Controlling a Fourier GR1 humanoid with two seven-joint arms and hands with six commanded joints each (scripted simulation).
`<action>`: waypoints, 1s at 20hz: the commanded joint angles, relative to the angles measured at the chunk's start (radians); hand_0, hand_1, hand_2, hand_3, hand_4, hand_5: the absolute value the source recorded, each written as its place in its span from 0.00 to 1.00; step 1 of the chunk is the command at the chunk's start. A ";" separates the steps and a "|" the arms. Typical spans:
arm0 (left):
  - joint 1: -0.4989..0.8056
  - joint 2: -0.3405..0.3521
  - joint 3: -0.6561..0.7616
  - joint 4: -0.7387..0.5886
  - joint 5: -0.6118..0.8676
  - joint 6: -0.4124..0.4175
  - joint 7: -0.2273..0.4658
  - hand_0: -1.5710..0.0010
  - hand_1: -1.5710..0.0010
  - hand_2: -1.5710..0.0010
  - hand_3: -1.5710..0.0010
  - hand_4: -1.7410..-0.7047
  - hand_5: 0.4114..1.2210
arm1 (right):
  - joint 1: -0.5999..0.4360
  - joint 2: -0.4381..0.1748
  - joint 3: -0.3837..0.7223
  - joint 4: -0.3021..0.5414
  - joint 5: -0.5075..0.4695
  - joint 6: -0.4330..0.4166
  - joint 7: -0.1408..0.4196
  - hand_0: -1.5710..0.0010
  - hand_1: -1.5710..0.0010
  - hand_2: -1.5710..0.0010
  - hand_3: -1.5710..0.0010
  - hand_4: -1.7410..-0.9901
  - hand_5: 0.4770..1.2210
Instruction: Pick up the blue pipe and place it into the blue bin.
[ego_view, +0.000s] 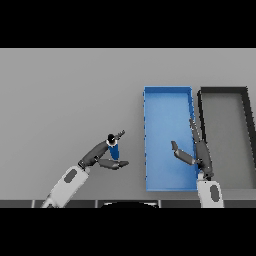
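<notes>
The blue pipe (114, 150), short with a black end, stands between the fingers and thumb of my left hand (98, 154), left of the bin's near end. The fingers reach past its top and the thumb is spread below it, so the hand is still open around the pipe. The blue bin (167, 91) lies lengthwise at centre right, with nothing inside it. My right hand (197, 150) is over the bin's right wall near its front end, fingers straight and thumb spread, holding nothing.
A dark grey bin (222, 90) of similar size lies right beside the blue bin, on its right. Bare grey table stretches to the left and behind both bins.
</notes>
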 joint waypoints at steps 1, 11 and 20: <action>-0.007 -0.017 0.001 0.011 0.001 0.007 -0.004 1.00 1.00 1.00 1.00 0.61 0.06 | 0.002 -0.002 -0.003 -0.002 -0.003 0.001 0.006 1.00 1.00 1.00 1.00 0.71 0.23; 0.001 -0.094 0.016 0.020 0.064 0.005 -0.047 0.25 0.21 0.18 0.19 0.18 0.84 | -0.019 0.006 -0.007 0.013 -0.020 0.008 0.017 1.00 1.00 1.00 1.00 0.68 0.24; -0.017 -0.142 0.035 -0.089 0.037 0.029 -0.083 0.03 0.03 0.02 0.03 0.26 0.98 | -0.025 0.018 0.002 0.019 -0.020 0.011 0.029 1.00 1.00 1.00 1.00 0.69 0.21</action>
